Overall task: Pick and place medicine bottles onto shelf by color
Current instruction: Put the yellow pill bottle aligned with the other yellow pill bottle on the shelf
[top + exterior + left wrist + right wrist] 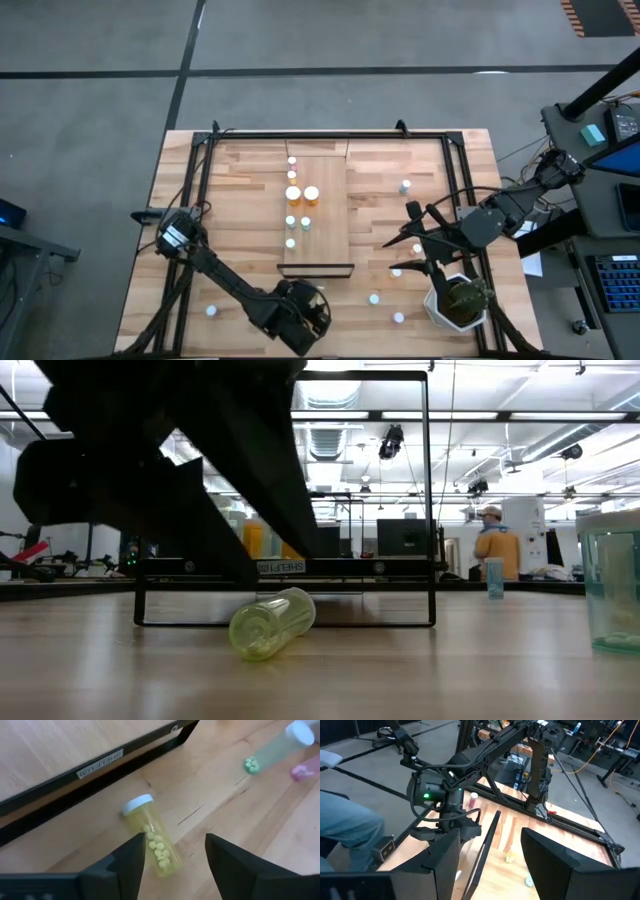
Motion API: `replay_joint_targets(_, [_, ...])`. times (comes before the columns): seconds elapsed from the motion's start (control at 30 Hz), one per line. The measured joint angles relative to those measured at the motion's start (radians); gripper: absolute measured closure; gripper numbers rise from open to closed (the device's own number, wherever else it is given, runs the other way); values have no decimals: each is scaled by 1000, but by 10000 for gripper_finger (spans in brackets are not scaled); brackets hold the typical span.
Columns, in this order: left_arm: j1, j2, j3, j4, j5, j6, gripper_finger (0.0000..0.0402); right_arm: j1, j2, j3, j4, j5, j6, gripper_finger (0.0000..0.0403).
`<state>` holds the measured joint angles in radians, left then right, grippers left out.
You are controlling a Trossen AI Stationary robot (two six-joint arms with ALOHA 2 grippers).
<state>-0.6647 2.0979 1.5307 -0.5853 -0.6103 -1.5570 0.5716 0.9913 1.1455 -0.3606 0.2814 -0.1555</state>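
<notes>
A yellow-green medicine bottle (151,840) is seen lying on its side on the table (240,820), just before the shelf's dark rail (75,785). The left pincer (172,862) is spread above it, grasping nothing. The right pincer (487,855) is held released over the table's right side.

A robotics lab in a big industrial hall. Exposed ceiling ducts (330,435) and strip lights run overhead. Monitors (405,538) stand behind.

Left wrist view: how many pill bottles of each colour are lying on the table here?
Yellow bottle: 1
Green bottle: 1
Pink bottle, cut off by the picture's edge: 1
Total: 3
</notes>
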Motion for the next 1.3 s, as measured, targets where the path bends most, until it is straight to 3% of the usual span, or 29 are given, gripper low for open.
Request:
replay_joint_targets(0.53, [5,53,-1,1,-14,-7,213,0,0,0,0,0,15,202])
replay_joint_targets(1.03, [-2,61,-1,-7,36,6,317,0,0,0,-1,0,18,202])
replay_joint_targets(1.3, [-16,61,13,-8,31,72,324,0,0,0,-1,0,28,202])
